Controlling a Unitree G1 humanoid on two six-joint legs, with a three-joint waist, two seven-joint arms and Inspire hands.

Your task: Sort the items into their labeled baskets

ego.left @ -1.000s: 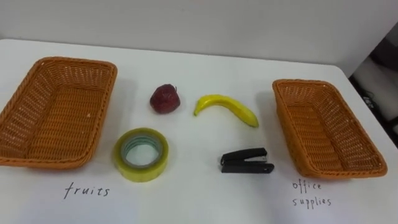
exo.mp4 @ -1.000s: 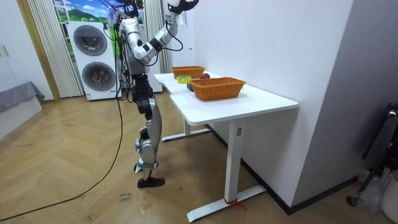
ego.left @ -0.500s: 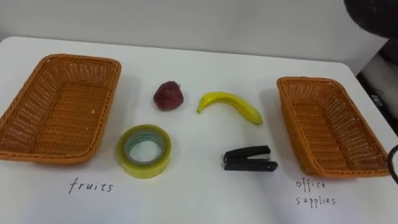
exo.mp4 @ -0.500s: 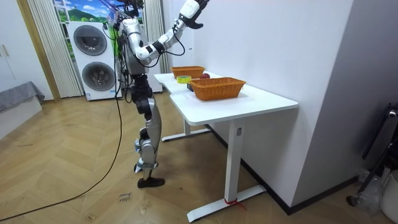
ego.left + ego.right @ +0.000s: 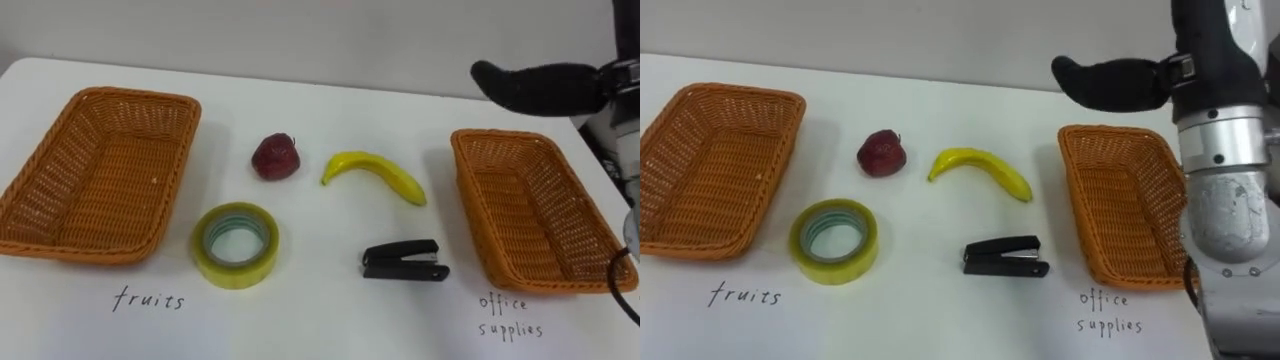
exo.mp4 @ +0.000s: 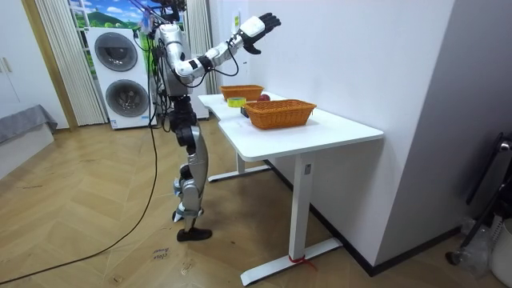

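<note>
Fingers of my right hand [image 5: 535,87] were hard to read from the head: 1 dark blunt shape, seen edge-on, came in from the right above the far rim of the right basket [image 5: 466,185], and the rest was cut off at the frame edge. The room view settled it: that hand was raised well above the table [image 5: 320,325], fingers straight and spread, holding nothing. In the right eye view my forearm covered the right basket's right wall.

All 4 items lay on the table between the 2 baskets, none in a basket yet. Red fruit [image 5: 275,157] sat at the back, its exact kind unclear. Banana [image 5: 375,176] lay just right of it, not touching. Tape roll [image 5: 235,246] lay flat in front of the fruit, near the left basket [image 5: 80,248]. Stapler [image 5: 404,262] lay in front of the banana, near the right basket. A handwritten label was on the table in front of each basket.

In the room view the nearer basket hid some of the items. I stood at the table's long front side, with 2 stacked washing machines [image 6: 120,68] behind me.
</note>
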